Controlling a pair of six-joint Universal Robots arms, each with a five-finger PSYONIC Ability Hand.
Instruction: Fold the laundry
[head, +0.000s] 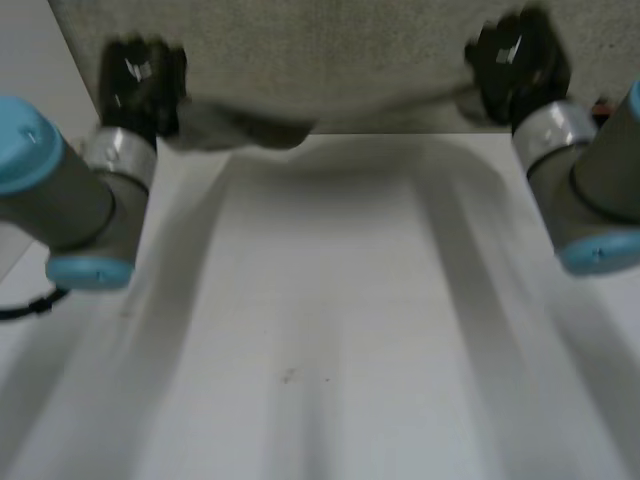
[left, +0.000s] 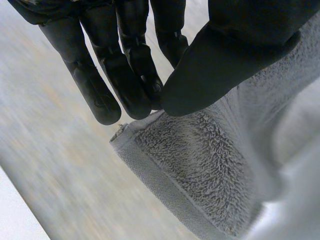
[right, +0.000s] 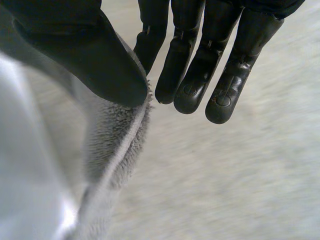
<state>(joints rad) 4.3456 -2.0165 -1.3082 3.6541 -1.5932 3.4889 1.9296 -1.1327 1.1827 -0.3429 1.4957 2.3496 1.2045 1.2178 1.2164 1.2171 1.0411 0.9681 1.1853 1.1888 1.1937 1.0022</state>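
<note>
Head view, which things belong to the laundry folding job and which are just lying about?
Part of the job: grey towel; left hand, pinching a corner of it; right hand, pinching its edge.
Just there: white table; dark speck on it.

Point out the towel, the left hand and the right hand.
towel (head: 330, 50): head view, its middle.
left hand (left: 220, 65): left wrist view, its thumb.
right hand (right: 85, 55): right wrist view, its thumb.
</note>
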